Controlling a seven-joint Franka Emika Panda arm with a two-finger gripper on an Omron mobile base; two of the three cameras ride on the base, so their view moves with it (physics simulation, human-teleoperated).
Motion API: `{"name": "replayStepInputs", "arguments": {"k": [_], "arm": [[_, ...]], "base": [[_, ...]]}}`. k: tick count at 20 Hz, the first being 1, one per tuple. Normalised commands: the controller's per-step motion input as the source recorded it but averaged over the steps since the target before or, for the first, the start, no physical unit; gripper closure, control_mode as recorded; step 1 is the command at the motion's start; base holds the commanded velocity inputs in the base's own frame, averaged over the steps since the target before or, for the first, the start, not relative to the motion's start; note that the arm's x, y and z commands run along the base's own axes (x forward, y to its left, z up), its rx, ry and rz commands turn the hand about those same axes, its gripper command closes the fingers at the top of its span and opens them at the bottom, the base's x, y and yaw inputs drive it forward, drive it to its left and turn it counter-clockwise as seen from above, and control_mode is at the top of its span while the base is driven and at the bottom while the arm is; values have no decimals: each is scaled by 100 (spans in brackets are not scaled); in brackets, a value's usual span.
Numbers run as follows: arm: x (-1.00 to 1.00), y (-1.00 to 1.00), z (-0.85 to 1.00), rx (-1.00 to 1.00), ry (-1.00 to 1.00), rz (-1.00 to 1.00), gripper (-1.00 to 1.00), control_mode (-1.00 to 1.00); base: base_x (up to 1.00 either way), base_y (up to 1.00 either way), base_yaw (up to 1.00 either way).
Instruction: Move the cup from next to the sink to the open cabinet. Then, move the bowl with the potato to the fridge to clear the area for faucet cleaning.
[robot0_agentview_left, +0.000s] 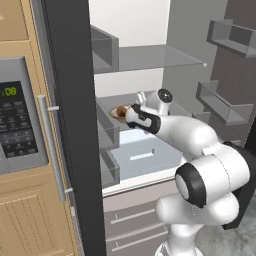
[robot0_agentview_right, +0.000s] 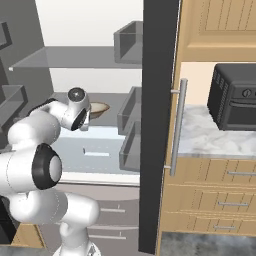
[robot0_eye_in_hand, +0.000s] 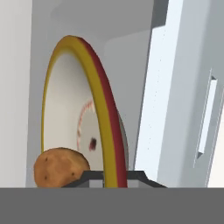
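The fridge (robot0_agentview_left: 150, 57) stands open, with grey shelves and a pale drawer (robot0_agentview_left: 142, 152). My arm reaches in to its middle shelf. There the beige bowl (robot0_agentview_left: 119, 111) (robot0_agentview_right: 98, 108) sits level with the shelf surface; I cannot tell whether it rests on it. In the hand view the bowl (robot0_eye_in_hand: 70, 109) appears rolled on edge, its coloured rim running down between my two fingertips. The brown potato (robot0_eye_in_hand: 59, 168) lies inside it, close to the left fingertip. My gripper (robot0_eye_in_hand: 114, 177) is shut on the bowl's rim. The wrist hides the fingers in both base views.
Open fridge doors flank the arm, with grey door bins (robot0_agentview_left: 222, 102) (robot0_agentview_right: 130, 112) jutting inwards. A silver built-in microwave panel (robot0_agentview_left: 17, 120) sits left of the fridge. A black toaster oven stands on a marble counter (robot0_agentview_right: 200, 137) to the right. Freezer drawers lie below.
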Motion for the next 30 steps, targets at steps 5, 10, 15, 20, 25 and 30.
{"name": "replayStepInputs", "arguments": {"k": [5,10,15,20,25,30], "arm": [[24,0,-30,0,6,0,100,-100],[62,1,-9,0,1,-2,100,-100],[52,5,0,0,0,-5,100,-100],[36,4,0,0,4,-2,100,-100],[13,0,0,0,1,-1,-100,-100],[-17,0,37,1,0,-4,-100,-100]], "base": [[0,0,0],[0,0,0],[0,0,0],[0,0,0],[0,0,0],[0,0,0]]}}
